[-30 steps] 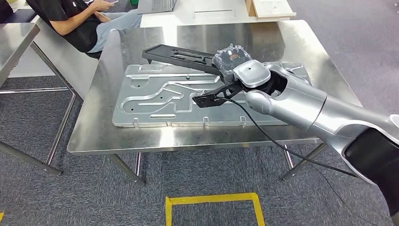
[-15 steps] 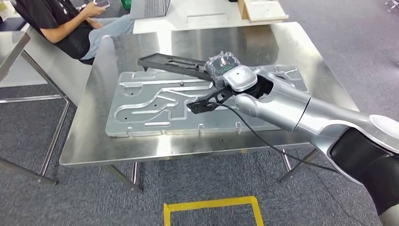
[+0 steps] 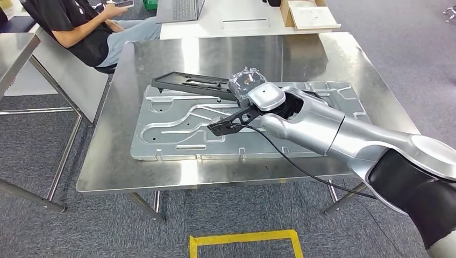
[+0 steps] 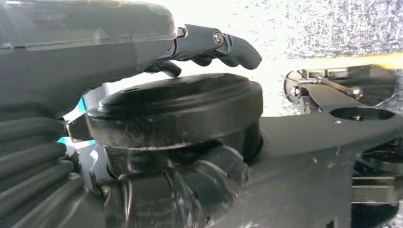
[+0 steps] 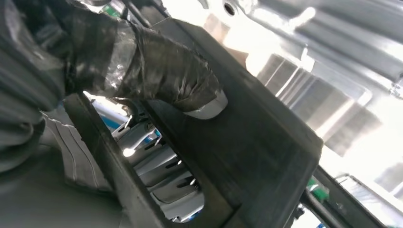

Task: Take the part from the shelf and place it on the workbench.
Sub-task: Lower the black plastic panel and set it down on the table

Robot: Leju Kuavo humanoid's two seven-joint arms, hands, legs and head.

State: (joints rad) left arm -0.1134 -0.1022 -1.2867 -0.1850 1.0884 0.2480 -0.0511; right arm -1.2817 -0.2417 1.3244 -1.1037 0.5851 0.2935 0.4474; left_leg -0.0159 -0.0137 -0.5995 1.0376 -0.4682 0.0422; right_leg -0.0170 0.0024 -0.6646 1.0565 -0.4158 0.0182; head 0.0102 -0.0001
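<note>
Over the workbench (image 3: 107, 161), near its middle, the right hand (image 3: 253, 88) grips the black part (image 3: 188, 83) firmly, so lower it flat onto the metal plate (image 3: 177, 121) before releasing.

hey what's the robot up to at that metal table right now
The right robot hand grips a long black plastic part and holds it over the steel workbench, above a big stamped metal panel lying flat there. The part looks not yet set down. A person sits behind the table, looking at a phone. The left robot hand hangs by the robot's side.
</note>
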